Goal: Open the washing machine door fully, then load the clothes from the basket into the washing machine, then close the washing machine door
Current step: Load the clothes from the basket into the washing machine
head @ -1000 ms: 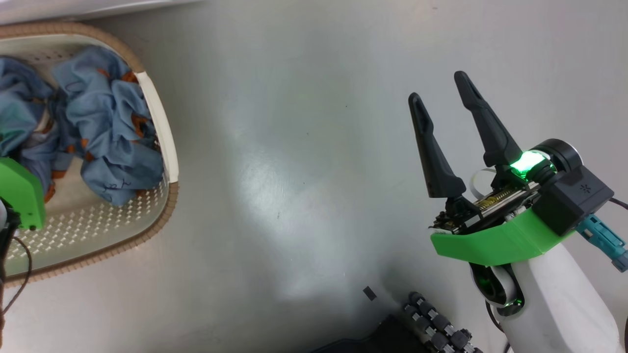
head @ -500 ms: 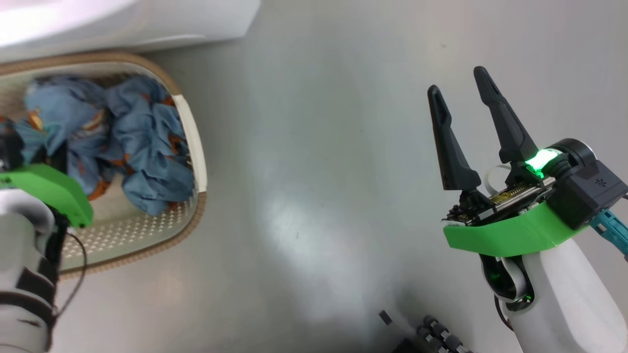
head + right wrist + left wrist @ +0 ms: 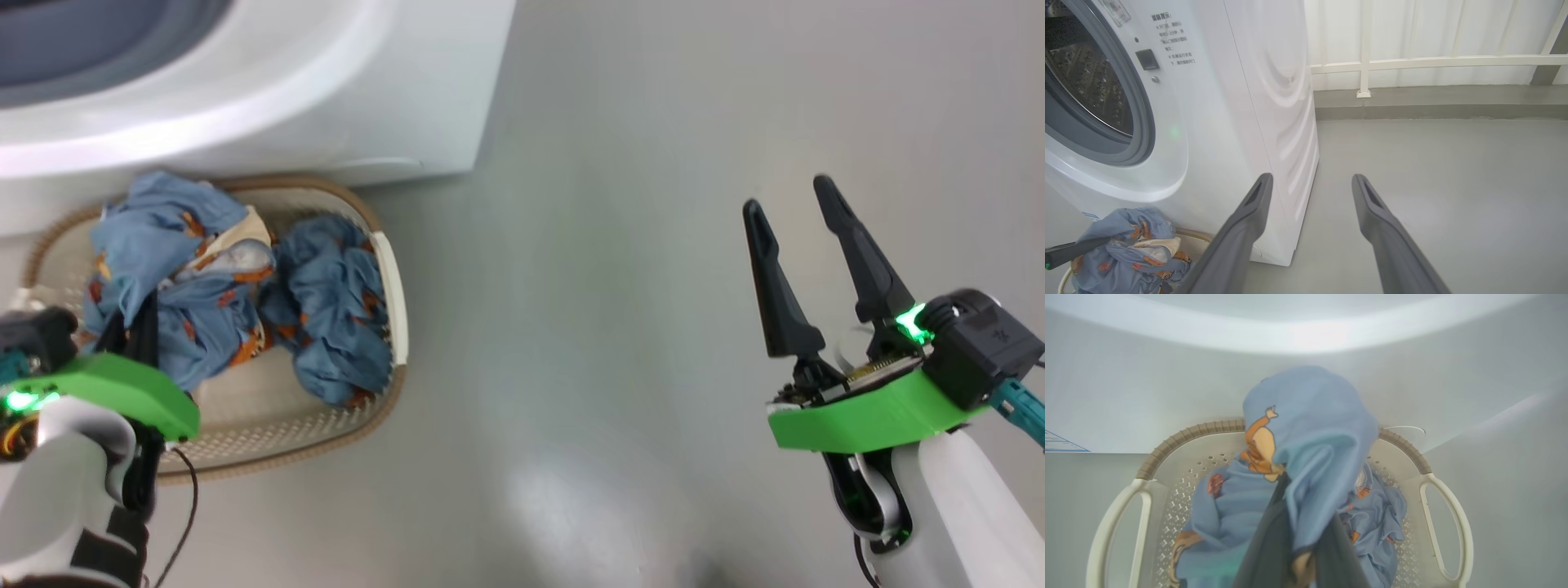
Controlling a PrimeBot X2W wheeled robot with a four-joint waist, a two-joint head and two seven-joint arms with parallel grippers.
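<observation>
The loading step is judged to be in hand: the drum of the washing machine is seen uncovered, and a blue garment is clamped between the closed fingers of the left gripper. The garment is draped over and ahead of the fingertips, with its lower folds hanging toward the basket directly beneath the gripper. Whether it is fully clear of the basket cannot be told. A second garment is seen lying in the basket, just beside the gripper on its right. The white front of the machine is faced just beyond the fingertips, and the grey gasket and drum are placed higher and further ahead. The next move is judged to call for the garment to be raised over the lower lip and carried into the drum before the fingers are parted. The right gripper is held with its fingers wide apart and nothing between them, over bare floor, well apart from the basket.
</observation>
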